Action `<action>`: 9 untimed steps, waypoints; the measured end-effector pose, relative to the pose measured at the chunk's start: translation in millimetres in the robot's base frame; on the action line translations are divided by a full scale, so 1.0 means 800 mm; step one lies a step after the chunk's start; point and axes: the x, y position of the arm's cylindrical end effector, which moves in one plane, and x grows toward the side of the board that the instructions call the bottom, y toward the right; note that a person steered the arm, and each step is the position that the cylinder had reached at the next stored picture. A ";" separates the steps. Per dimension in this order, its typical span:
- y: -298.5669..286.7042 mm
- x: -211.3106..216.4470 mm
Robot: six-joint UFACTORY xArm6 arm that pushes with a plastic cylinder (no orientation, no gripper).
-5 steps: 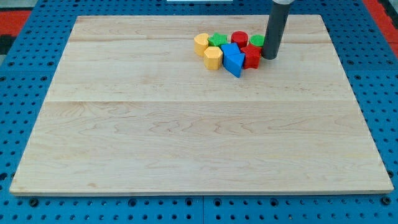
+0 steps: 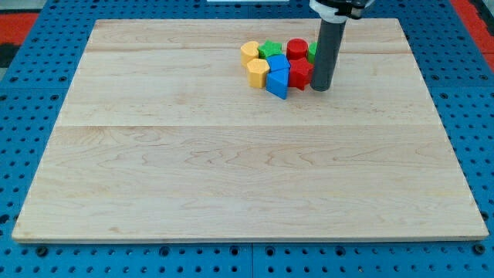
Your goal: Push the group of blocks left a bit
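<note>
A tight cluster of blocks sits near the top of the wooden board. It holds a yellow block, a yellow hexagon, a green block, a red cylinder, two blue blocks pressed together, a red block, and a green block mostly hidden behind the rod. My tip rests on the board at the cluster's right side, touching the red block.
The board lies on a blue pegboard surface that shows on all sides. Red areas show at the view's top corners.
My tip has moved left and slightly toward the view's bottom. The red, blue and yellow hexagon blocks have shifted left, packing the cluster tighter.
</note>
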 end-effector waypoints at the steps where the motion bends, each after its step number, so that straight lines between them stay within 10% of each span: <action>1: 0.021 0.008; 4: 0.126 -0.115; 9: 0.023 -0.101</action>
